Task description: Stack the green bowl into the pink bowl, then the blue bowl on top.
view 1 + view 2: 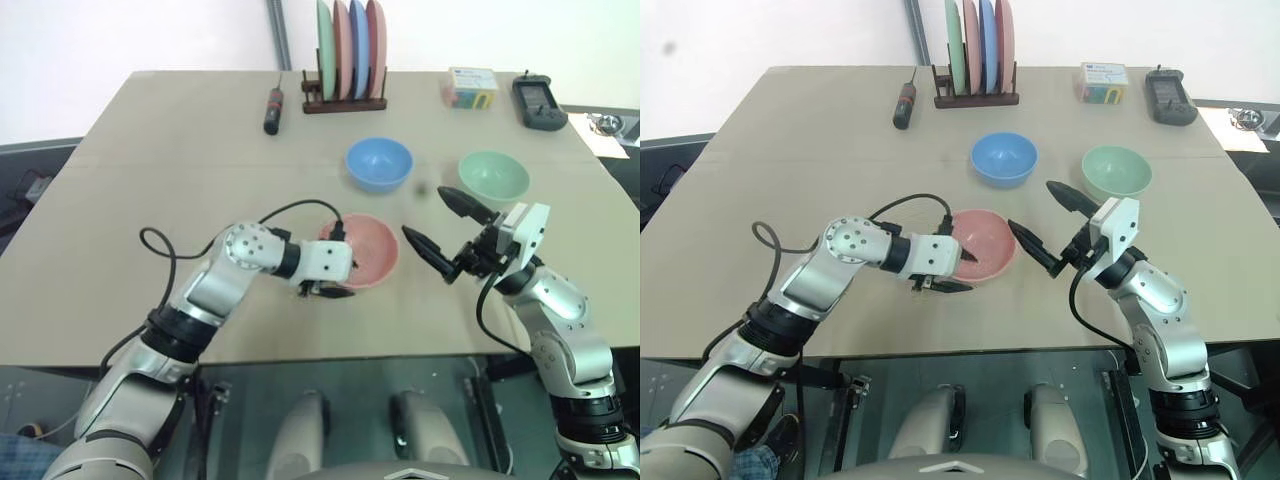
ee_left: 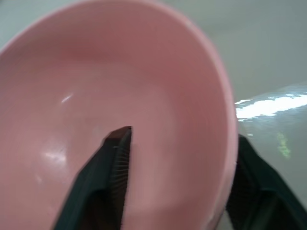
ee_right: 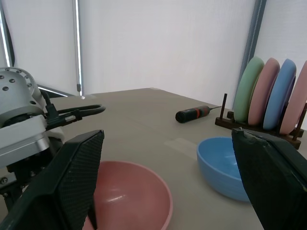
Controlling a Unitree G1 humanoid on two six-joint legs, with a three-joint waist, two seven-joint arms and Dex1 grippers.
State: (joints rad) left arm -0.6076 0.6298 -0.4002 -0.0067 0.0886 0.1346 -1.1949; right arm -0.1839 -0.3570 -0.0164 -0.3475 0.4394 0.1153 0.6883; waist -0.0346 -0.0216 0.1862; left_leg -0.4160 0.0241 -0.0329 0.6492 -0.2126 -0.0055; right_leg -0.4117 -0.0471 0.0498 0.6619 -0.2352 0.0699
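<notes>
- I'm looking down on a tan desk (image 1: 180,190) set against a white wall, with its near edge just ahead of the arms.
- Along the far edge I see a dark wooden rack (image 1: 345,100) holding four upright plates, green, pink, blue and pink. A black-and-red screwdriver (image 1: 273,108) lies to its left, and a small box (image 1: 470,87) and a black device (image 1: 538,103) sit toward the far right corner.
- The pink bowl (image 1: 366,248) sits upright near the middle of the desk, closest of the three to the near edge.
- The blue bowl (image 1: 379,163) stands behind it toward the far edge, apart from it. The green bowl (image 1: 494,176) is to the right of the blue one, nearer the right edge.
- My left gripper (image 1: 330,289) is at the pink bowl's near-left rim: one finger (image 2: 115,158) reaches inside the bowl, the other stays outside the wall. I cannot tell whether they pinch the rim.
- My right gripper (image 1: 437,228) hangs above the desk between the pink and green bowls, fingers spread wide and holding nothing.
</notes>
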